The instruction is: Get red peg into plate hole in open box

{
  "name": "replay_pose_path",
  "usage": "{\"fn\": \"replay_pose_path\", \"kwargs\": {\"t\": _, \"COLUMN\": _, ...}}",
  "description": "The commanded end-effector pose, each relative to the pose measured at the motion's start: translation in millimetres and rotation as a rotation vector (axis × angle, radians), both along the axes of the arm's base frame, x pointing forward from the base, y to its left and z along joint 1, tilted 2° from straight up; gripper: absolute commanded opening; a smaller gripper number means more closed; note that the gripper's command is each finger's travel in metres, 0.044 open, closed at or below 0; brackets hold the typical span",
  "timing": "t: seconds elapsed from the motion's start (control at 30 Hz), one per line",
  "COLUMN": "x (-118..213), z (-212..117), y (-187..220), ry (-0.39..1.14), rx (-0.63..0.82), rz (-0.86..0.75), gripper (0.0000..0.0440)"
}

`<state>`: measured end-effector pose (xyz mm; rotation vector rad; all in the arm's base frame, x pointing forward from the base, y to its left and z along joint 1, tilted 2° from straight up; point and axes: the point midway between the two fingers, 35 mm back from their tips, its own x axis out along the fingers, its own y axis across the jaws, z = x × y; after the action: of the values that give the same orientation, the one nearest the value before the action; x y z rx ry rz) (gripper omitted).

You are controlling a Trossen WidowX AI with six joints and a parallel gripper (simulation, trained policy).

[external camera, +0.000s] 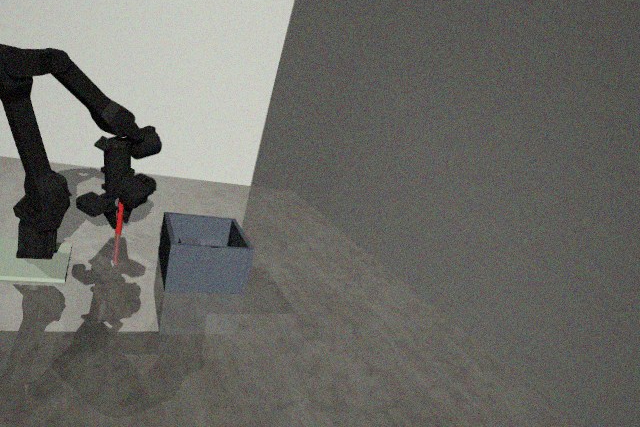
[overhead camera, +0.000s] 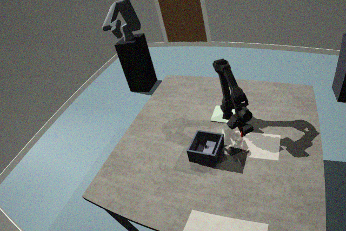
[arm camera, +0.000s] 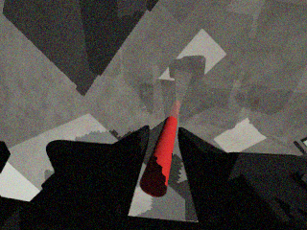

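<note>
Past the far left corner of the table, we see a grey jointed figure on a black pedestal; beyond the far edge, a brown door.

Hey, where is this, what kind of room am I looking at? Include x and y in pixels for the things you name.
Probably a robotics lab or workshop: a black arm (overhead camera: 235, 97) (external camera: 85, 91) on a table (overhead camera: 156, 175), a second, grey arm (overhead camera: 131, 14) on a black pedestal (overhead camera: 137, 66), and plain walls around.

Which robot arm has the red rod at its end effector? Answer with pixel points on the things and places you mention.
The black jointed arm (overhead camera: 237, 97) (external camera: 80, 87) on the pale green plate (overhead camera: 216, 115) (external camera: 51, 271); the red rod (overhead camera: 241, 133) (external camera: 119, 218) (arm camera: 165, 144) is between its fingers. The grey arm (overhead camera: 130, 14) tops a black pedestal (overhead camera: 137, 67).
</note>
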<state>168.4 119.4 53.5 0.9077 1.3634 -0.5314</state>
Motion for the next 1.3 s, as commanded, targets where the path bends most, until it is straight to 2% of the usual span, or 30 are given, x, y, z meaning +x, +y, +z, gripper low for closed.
{"fn": "replay_pose_path", "kwargs": {"t": 0.0, "x": -0.8, "z": -1.3, "y": -0.7, "ry": 0.024, "rx": 0.012, "rz": -0.016, "gripper": 0.0062}}
{"fn": "replay_pose_path", "kwargs": {"t": 0.07, "x": -0.5, "z": -1.8, "y": -1.6, "ry": 0.034, "rx": 0.017, "rz": -0.021, "gripper": 0.0011}}
{"fn": "replay_pose_path", "kwargs": {"t": 0.1, "x": -0.2, "z": -2.0, "y": -2.1, "ry": 0.038, "rx": 0.019, "rz": -0.024, "gripper": 0.0}}
{"fn": "replay_pose_path", "kwargs": {"t": 0.53, "x": 24.9, "z": 42.4, "y": -22.4, "ry": -0.119, "rx": -0.075, "rz": 0.038, "gripper": 0.0}}
{"fn": "replay_pose_path", "kwargs": {"t": 0.9, "x": 51.5, "z": 89.3, "y": -49.2, "ry": -0.218, "rx": -0.157, "rz": 0.03, "gripper": 0.0}}
{"fn": "replay_pose_path", "kwargs": {"t": 1.27, "x": 80.6, "z": 107.9, "y": -89.3, "ry": -0.256, "rx": -0.227, "rz": -0.043, "gripper": 0.0}}
